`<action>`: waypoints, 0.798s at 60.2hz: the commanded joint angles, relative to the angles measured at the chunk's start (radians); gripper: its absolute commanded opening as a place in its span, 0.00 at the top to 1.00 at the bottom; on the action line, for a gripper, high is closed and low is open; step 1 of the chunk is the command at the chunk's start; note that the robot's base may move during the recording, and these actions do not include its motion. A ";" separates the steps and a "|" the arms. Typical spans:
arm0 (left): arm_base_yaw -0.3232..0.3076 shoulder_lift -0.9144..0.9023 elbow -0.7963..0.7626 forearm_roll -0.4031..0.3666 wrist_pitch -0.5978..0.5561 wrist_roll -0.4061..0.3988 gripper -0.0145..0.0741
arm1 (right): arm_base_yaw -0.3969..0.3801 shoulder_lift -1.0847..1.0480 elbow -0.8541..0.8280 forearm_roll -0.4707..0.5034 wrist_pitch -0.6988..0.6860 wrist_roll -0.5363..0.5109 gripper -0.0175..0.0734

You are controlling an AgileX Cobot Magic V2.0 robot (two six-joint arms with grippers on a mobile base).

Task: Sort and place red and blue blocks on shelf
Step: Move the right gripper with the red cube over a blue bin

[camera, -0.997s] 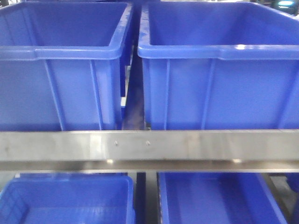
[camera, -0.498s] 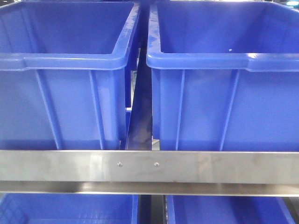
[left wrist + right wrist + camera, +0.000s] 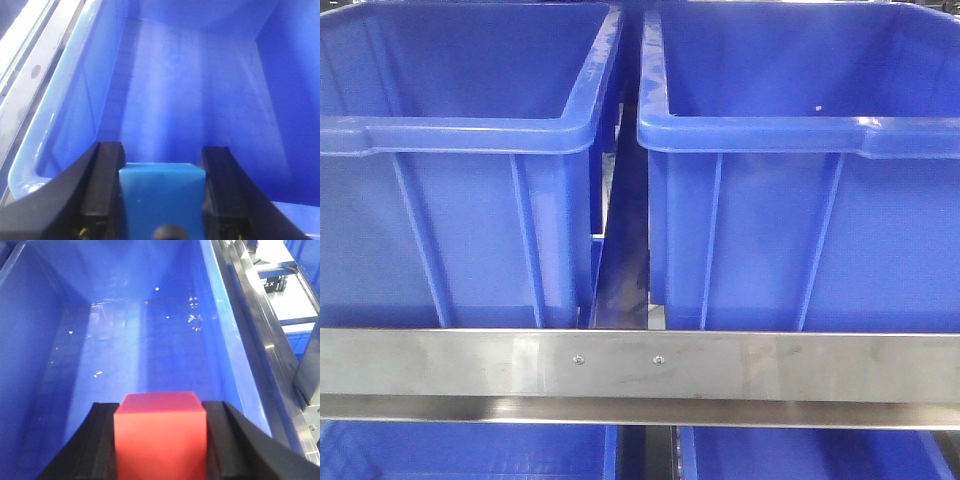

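Note:
My left gripper is shut on the blue block, held over the inside of a large blue bin. In the right wrist view, my right gripper is shut on the red block above the floor of another blue bin. The front view shows the shelf's grey steel front rail with two screws and no gripper.
Two large blue bins stand side by side on the shelf tier, a narrow gap between them. More blue bins sit on the tier below. A steel shelf frame runs along the right bin's right side.
The front view has shifted: the rail and bins sit lower and slightly further right in frame than a second ago, and the lower tier's bins are mostly cut off.

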 commanded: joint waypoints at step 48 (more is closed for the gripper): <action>-0.001 -0.004 -0.034 0.003 -0.084 -0.009 0.69 | -0.001 -0.009 -0.030 -0.012 -0.113 -0.004 0.74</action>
